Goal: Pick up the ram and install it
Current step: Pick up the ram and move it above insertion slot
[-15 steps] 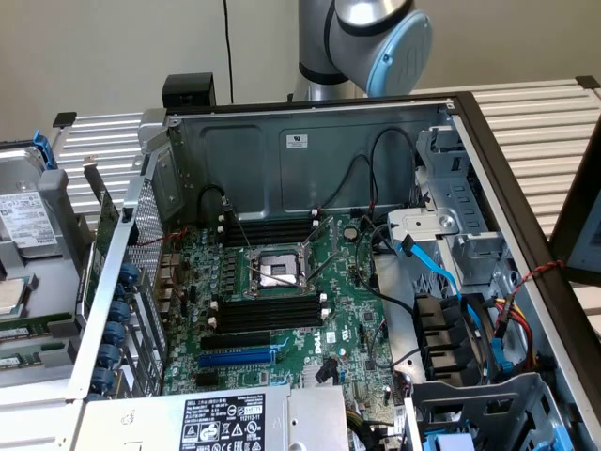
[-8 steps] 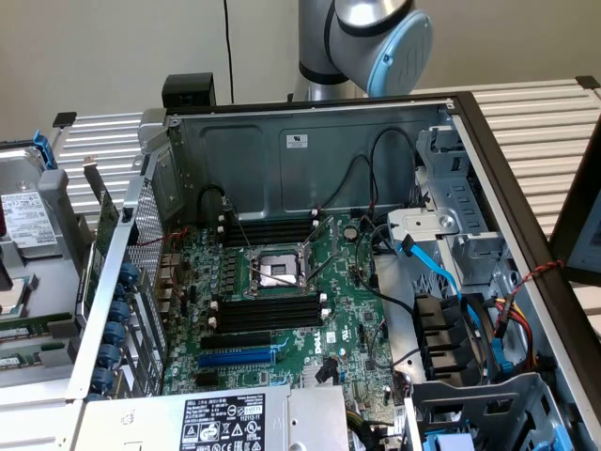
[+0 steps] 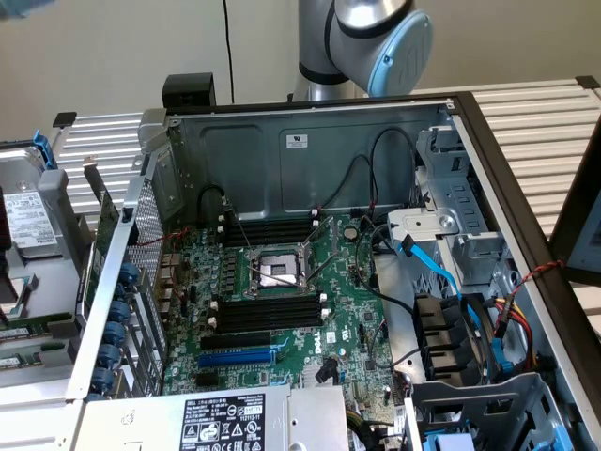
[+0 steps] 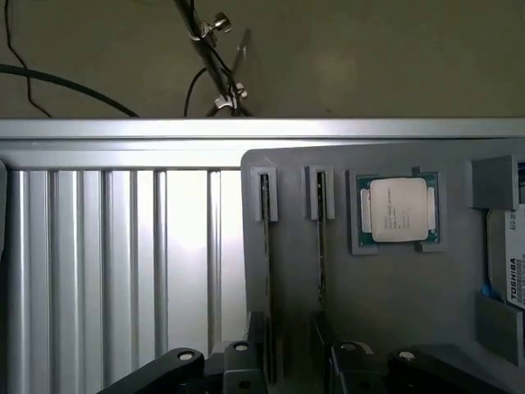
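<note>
1. Exterior view's left edge: grey parts tray (image 3: 52, 202) just beside the open PC case (image 3: 310, 141). A hard drive (image 3: 23, 224) sits in the tray.
2. Case middle: motherboard (image 3: 319, 310) lies flat. CPU socket (image 3: 277, 272) sits between two banks of black memory slots (image 3: 268, 313), and a blue expansion slot (image 3: 235, 358) is just beside the nearer bank.
3. Robot arm (image 3: 376, 42) rises behind the case's back wall.
4. Exterior view's right: drive cage (image 3: 451, 235) with a blue cable (image 3: 441, 272) running across it.
5. Wrist view, over the tray: ram (image 4: 265, 246) stands on edge in a tray slot. A second ram stick (image 4: 321, 254) stands the same way in the neighbouring slot, the two apart and parallel.
6. A loose CPU (image 4: 398, 212) sits in a tray pocket beside the second stick.
7. Gripper (image 4: 291, 353) hangs above the stick slots with the claw only partly open and nothing in its grasp. Can't tell which stick it lines up with, or whether a finger touches either.
</note>
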`<state>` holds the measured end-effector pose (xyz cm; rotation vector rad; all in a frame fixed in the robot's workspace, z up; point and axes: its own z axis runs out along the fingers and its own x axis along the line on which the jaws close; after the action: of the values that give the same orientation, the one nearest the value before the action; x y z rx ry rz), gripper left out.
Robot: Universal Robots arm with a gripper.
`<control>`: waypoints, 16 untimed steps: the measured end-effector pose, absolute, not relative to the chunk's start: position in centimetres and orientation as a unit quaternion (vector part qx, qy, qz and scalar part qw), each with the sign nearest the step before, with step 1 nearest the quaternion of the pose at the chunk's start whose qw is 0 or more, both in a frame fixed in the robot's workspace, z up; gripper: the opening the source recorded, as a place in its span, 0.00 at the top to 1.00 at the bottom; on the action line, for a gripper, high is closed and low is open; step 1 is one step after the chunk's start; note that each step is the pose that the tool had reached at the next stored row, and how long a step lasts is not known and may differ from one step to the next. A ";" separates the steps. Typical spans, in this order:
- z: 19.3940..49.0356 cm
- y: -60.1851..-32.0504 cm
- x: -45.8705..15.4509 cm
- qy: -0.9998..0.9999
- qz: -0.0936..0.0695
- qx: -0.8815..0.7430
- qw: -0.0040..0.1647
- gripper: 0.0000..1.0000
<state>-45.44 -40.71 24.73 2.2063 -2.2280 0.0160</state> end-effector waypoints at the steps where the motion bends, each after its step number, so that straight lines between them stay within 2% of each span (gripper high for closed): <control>1: 24.5 -40.7 -45.4 -0.708 0.005 0.706 0.003 0.64; 16: 21.7 -41.4 -44.9 -0.696 0.005 0.718 0.002 0.64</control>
<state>-44.94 -41.40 21.68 2.2528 -2.1825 0.0172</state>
